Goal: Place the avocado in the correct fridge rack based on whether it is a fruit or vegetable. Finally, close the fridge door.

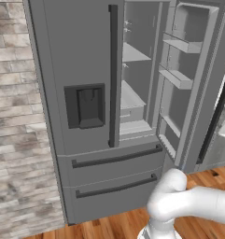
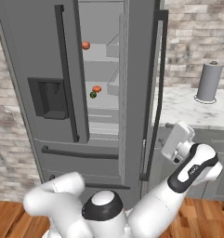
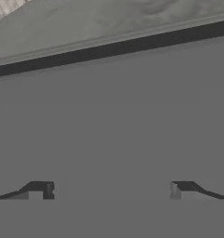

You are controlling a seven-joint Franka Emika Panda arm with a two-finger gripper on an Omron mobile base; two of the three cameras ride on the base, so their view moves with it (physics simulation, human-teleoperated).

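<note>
Nearest the camera in the hand view, the two dark fingers stand wide apart at 6 o'clock with nothing between them, facing a flat grey panel with a dark gap and a marbled edge across 12 o'clock.

From the right base view, going left to right: a brick wall runs down the 9 o'clock edge. Next comes the fridge, its left door shut, with a dark dispenser set in it and a long dark handle beside that. Two drawer fronts with bar handles lie below. The right door stands open, seen edge-on at the centre.

Inside the open compartment, an orange-red fruit sits on an upper shelf at about 11 o'clock. Lower, on the rack, a second orange-red fruit lies just beside the avocado, which is small, dark green, and a little lower left of it. A shallow drawer fronts the space under that rack.

Right of the open door, the white hand points at a grey cabinet front at 4 o'clock, below the pale marbled tabletop. A grey paper-towel roll stands upright on that tabletop at 2 o'clock, before another brick wall. Wood floor shows at 5 o'clock.
</note>
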